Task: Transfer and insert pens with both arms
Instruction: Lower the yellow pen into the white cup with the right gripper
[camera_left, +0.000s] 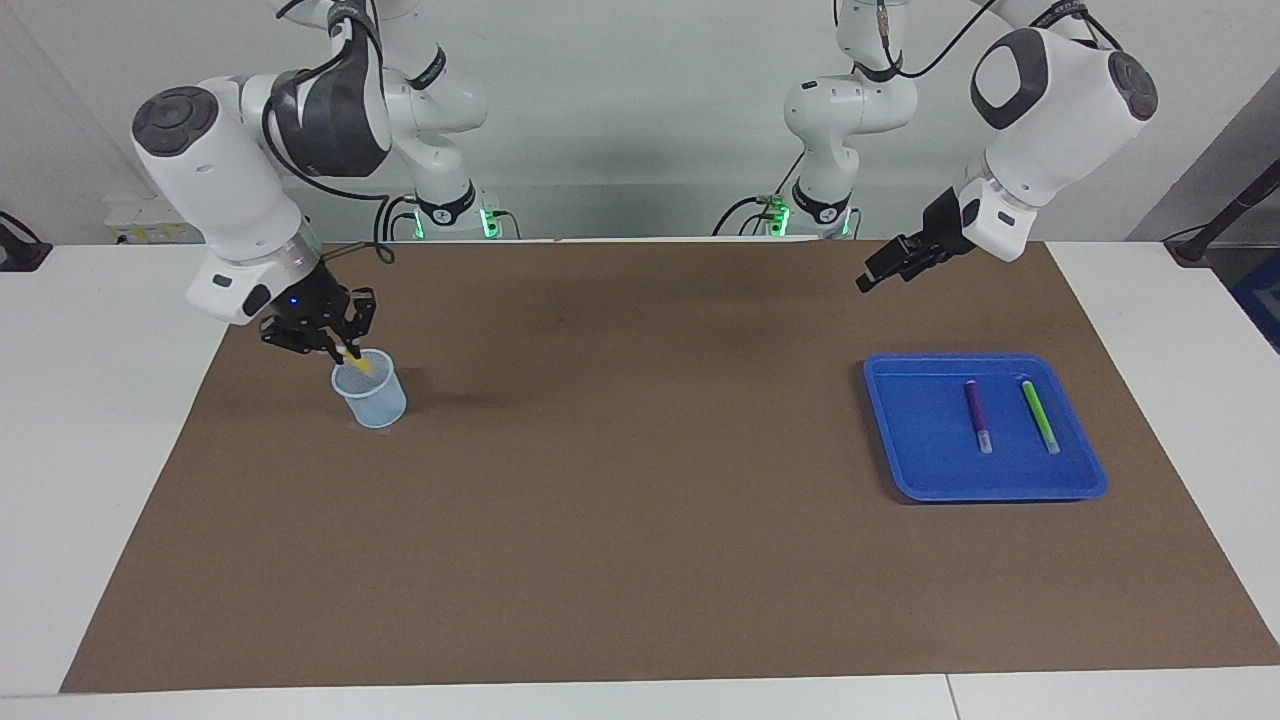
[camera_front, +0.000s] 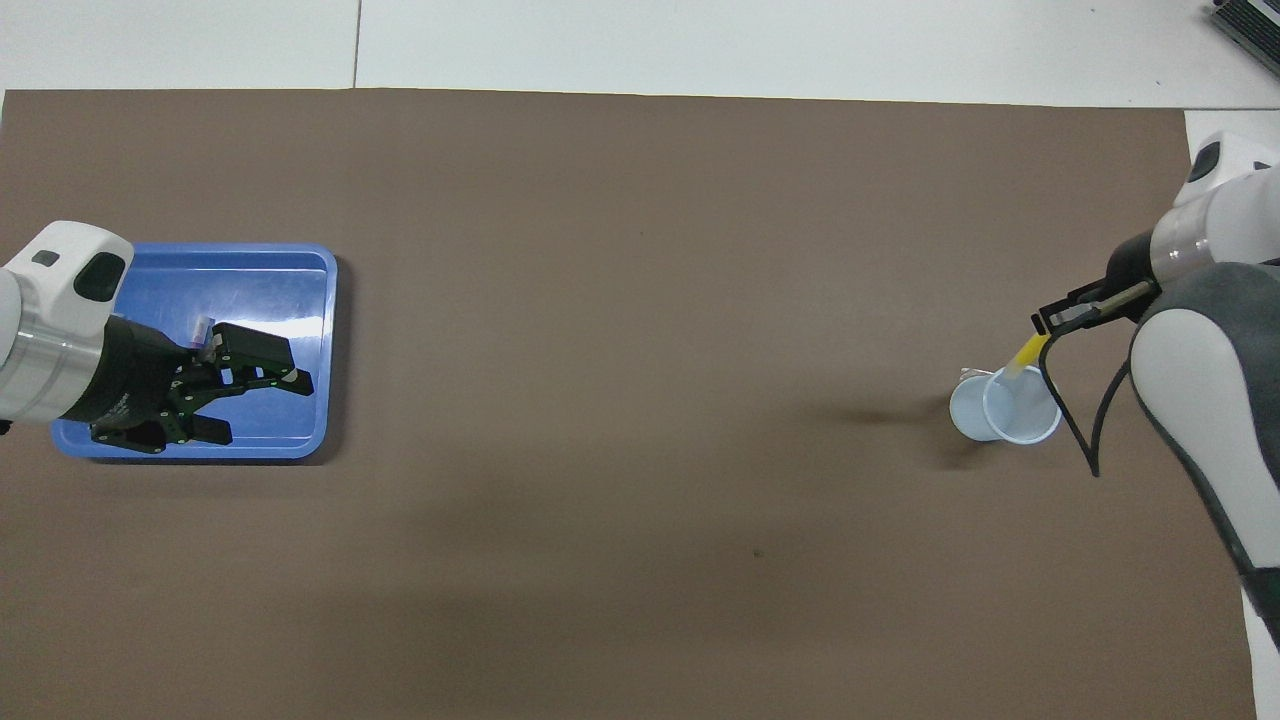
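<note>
Right pincer (camera_left: 345, 350) gripping yellow pen (camera_left: 357, 361) tilted into cup (camera_left: 371, 391), left pincer (camera_left: 882, 272) spread above mat (camera_left: 640, 500)

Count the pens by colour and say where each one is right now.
Yellow marker pen: 1, gripped by the right gripper, tip in the pale blue mesh cup
Purple marker pen: 1, in the blue plastic tray
Bright green marker pen: 1, in the tray
Total: 3 pens

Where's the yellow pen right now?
The yellow pen is in the right claw, tilted, its tip at the cup mouth, toward the right arm's end of the table.
</note>
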